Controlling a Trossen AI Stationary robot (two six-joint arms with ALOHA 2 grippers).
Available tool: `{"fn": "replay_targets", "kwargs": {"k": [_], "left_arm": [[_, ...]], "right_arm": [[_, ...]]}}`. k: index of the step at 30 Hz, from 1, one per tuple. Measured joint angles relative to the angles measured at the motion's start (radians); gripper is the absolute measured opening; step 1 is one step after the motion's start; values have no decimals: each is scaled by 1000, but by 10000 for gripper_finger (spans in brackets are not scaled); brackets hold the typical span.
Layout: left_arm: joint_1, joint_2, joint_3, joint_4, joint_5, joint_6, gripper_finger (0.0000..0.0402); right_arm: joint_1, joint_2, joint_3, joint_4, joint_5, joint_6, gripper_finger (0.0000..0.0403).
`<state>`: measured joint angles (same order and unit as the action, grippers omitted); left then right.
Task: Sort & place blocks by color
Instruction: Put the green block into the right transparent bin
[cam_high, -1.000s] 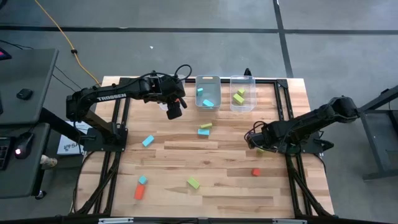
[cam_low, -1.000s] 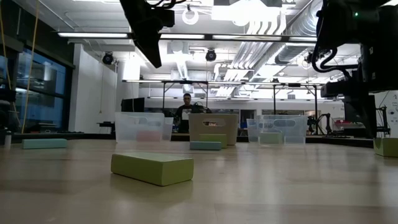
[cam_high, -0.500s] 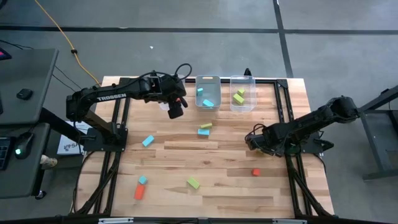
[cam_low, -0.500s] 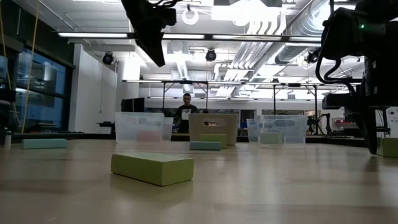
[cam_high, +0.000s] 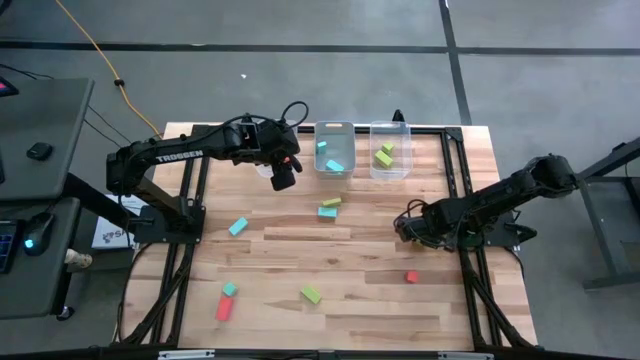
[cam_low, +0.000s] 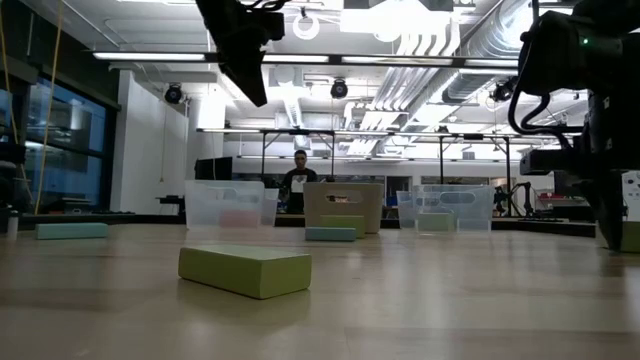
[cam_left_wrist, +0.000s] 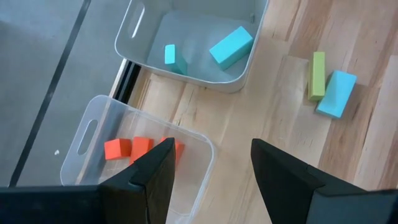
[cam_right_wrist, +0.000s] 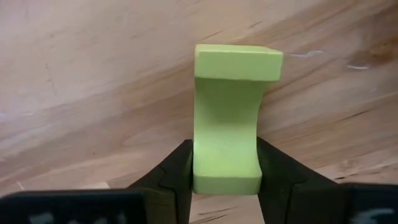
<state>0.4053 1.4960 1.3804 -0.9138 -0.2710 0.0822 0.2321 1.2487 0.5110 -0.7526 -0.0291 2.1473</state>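
Currently my right gripper (cam_right_wrist: 225, 180) sits low at the right side of the table (cam_high: 350, 250), its two fingers (cam_right_wrist: 177, 171) pressed against both sides of a yellow-green block (cam_right_wrist: 227, 118) that lies on the wood. My left gripper (cam_left_wrist: 211, 168) hangs above the far left part of the table, fingers spread and holding nothing, over the bin with red-orange blocks (cam_left_wrist: 140, 149). Beside it, the middle bin (cam_high: 333, 150) contains two light blue blocks (cam_left_wrist: 231, 46), and the right bin (cam_high: 390, 150) contains yellow-green pieces. Loose on the table: a light blue block touching a yellow-green bar (cam_high: 328, 207) near the bins, a light blue block (cam_high: 238, 227) farther left, a red-orange bar (cam_high: 224, 305) with a light blue block at its end, a yellow-green block (cam_high: 311, 294) near the front, and a red-orange cube (cam_high: 411, 277).
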Motion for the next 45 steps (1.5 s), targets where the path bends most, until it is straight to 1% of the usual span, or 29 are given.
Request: {"fn": "replay_targets", "kwargs": {"k": [3, 6, 10, 14, 19, 26, 31, 35, 39, 45], "left_arm": [[0, 0, 0, 0, 0, 0, 188], [0, 0, 0, 0, 0, 0, 188], [0, 0, 0, -1, 0, 0, 188], [0, 0, 0, -1, 0, 0, 188], [0, 0, 0, -1, 0, 0, 188], [0, 0, 0, -1, 0, -1, 188], [0, 0, 0, -1, 0, -2, 188], [0, 0, 0, -1, 0, -29, 188], [0, 0, 0, -1, 0, -76, 188], [0, 0, 0, -1, 0, -134, 188]], "right_arm": [[0, 1, 6, -1, -4, -29, 113], [0, 2, 46, -4, 14, -71, 113], [-2, 2, 124, -18, 77, -154, 113], [-23, 2, 209, -22, 146, -283, 113], [-88, 2, 310, -76, 206, -449, 113], [-239, 2, 444, -144, 256, -745, 113], [-372, 1, 526, -146, 309, -1001, 113], [-486, 1, 579, -141, 314, -1197, 113], [-594, 1, 609, -125, 313, -1360, 113], [-760, 19, 610, -90, 297, -1562, 113]]}}
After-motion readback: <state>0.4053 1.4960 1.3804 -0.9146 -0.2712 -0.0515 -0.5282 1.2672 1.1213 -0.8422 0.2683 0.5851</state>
